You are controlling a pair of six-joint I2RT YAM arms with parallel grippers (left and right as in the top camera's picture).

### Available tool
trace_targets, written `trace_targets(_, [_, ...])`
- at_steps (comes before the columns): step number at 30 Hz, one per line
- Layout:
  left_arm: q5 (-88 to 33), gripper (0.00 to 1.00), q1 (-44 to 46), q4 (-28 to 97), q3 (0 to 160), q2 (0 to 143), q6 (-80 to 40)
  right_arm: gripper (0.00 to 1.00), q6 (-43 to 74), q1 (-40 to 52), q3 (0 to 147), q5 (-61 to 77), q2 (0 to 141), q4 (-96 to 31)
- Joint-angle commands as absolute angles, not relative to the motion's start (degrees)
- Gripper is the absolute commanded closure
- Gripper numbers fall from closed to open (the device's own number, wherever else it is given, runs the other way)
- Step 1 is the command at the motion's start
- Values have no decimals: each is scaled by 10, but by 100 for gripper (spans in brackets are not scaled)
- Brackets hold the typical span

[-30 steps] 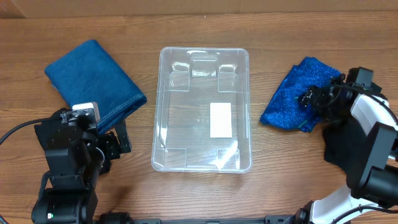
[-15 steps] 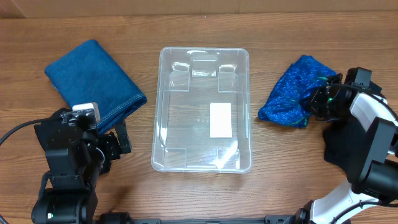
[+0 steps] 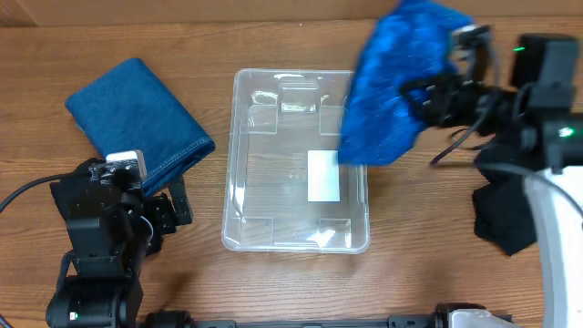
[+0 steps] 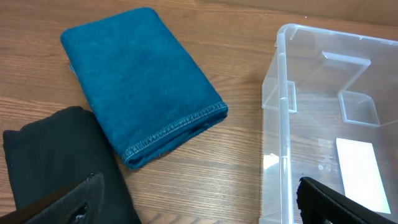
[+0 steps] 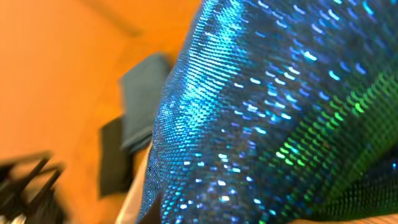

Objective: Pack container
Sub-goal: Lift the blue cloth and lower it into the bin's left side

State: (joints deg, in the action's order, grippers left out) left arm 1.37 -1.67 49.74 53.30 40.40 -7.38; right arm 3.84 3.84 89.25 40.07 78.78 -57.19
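A folded teal towel (image 3: 137, 114) lies at the left of the tabletop (image 3: 209, 46), one corner just beside the left hand (image 3: 175, 206); that hand hangs low with its fingers spread wide and nothing between them, a black cloth (image 4: 56, 162) spread beneath it in the left wrist view. At the middle sits the container (image 3: 232, 164), flat on the tabletop between the two arms and holding nothing; its mouth faces up, its long axis runs from the robot's near edge to the far edge, and a white label (image 3: 323, 175) shows on its floor, right of centre. Over the container's far right corner a blue sequinned cloth (image 3: 387, 87) hangs in the air, overlapping the rim from above; the right hand (image 3: 437, 96) is clenched on its edge, though the cloth fills the right wrist view and hides the fingers. The step in hand appears to be carrying this first item to the container; the next move likely calls for shifting the cloth leftward over the open middle, lowering it inside the walls, then letting go so no fold drapes over the rim.
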Motion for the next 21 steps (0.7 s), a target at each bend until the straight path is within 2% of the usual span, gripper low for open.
trace_targets(1, [19, 0, -15, 495, 549, 401, -77, 96, 29, 141, 900, 382, 806, -568])
trace_targets(5, [19, 0, -15, 495, 549, 401, -77, 96, 30, 256, 900, 350, 887, -548])
trace_targets(8, [19, 0, -15, 495, 549, 401, -77, 96, 37, 293, 900, 350, 959, -527])
trace_targets(14, [19, 0, -15, 495, 549, 401, -77, 96, 48, 319, 900, 350, 1070, -466])
trace_targets(20, [19, 0, -15, 495, 549, 401, -77, 96, 62, 319, 900, 329, 1115, -416])
trace_targets(21, [20, 0, -15, 495, 549, 401, -77, 89, 62, 319, 900, 326, 1121, -420])
